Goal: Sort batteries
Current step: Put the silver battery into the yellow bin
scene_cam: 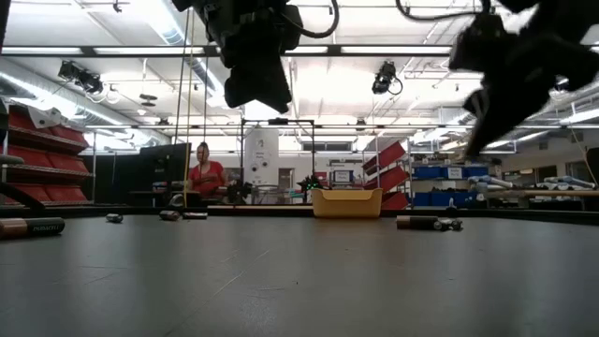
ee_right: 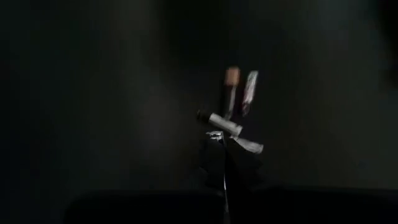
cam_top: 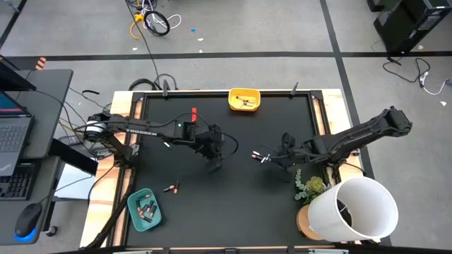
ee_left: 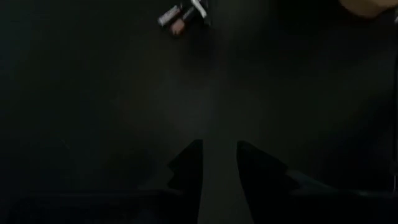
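Silvery battery crosswise in the closed right hand, above the table.

Right gripper fingers closed; left gripper fingers parted.

1. "TROSSEN" reads in white letters along the upper link of the left arm, seen from above.
2. A battery at the table's near edge in the low view carries printing, too small to read.
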You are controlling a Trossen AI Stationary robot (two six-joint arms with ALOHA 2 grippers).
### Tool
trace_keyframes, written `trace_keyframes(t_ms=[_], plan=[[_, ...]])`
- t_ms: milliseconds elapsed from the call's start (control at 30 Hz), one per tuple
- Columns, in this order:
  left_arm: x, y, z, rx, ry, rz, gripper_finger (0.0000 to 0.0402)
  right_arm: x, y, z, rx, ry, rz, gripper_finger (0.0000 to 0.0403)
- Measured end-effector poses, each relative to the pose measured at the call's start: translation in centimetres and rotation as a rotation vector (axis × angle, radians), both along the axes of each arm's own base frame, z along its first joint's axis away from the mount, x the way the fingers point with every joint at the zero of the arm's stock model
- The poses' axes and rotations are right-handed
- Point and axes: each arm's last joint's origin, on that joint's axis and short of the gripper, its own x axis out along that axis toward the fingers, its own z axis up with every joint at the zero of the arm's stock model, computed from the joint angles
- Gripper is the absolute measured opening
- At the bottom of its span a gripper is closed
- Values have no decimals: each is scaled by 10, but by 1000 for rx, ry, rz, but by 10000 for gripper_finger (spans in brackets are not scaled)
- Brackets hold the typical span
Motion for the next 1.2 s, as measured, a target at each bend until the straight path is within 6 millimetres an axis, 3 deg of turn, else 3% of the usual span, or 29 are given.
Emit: trace_keyframes(t_ms=[167,400,567,667,767,833,967,1200], plan=[[11,7,7,-16,-155,13,113,10,-11,29,-4,-157,-45,0],[23,29,9,-108,-433,144,119,27,-27,68,98,-563,-169,0],[25,33,10,-113,-484,160,170,30,-29,82,136,-708,-192,0],[26,33,9,-89,-488,146,216,31,-29,81,127,-704,-200,0],[19,34,-4,-62,-333,204,242,30,-29,75,134,-657,-224,0],[11,34,-13,-40,-214,210,242,31,-31,70,186,-621,-253,0],[7,27,-15,8,-159,81,216,33,-31,59,243,-534,-255,2],[28,31,-40,-8,-185,44,197,27,-34,49,261,-409,-279,29]])
